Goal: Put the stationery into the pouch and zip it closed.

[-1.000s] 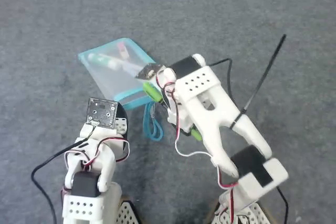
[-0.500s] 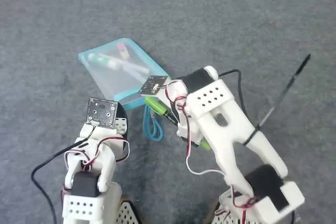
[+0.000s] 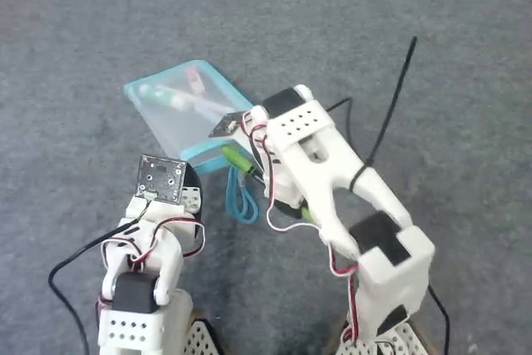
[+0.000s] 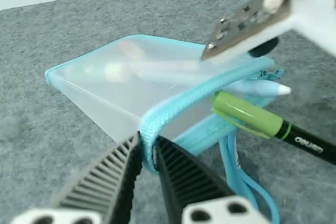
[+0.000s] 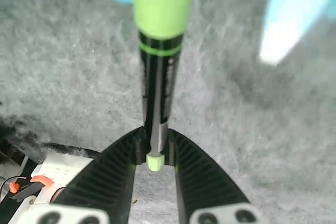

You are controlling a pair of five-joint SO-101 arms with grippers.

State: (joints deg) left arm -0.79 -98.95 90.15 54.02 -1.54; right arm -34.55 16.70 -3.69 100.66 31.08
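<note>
Grey fuzzy felt underlies a translucent, turquoise-zipped plastic pouch. Left gripper pinches its woven zip edge; right gripper clamps a slim black, green-capped pen beside the pouch's mouth.

The pouch is clear plastic with light blue trim. It lies flat on the grey mat, upper left of centre in the high view, with its zip edge turned toward the lower right. Inside it are a green-and-white pen and a pink piece, both near the far end. A pale pen tip pokes out at one end of the zip. A blue strap loops onto the mat below the pouch. The left gripper pinches the zip's other end. The marker has a black body and a green cap. The right gripper holds it by its tail, with the cap pointing at the zip edge.
</note>
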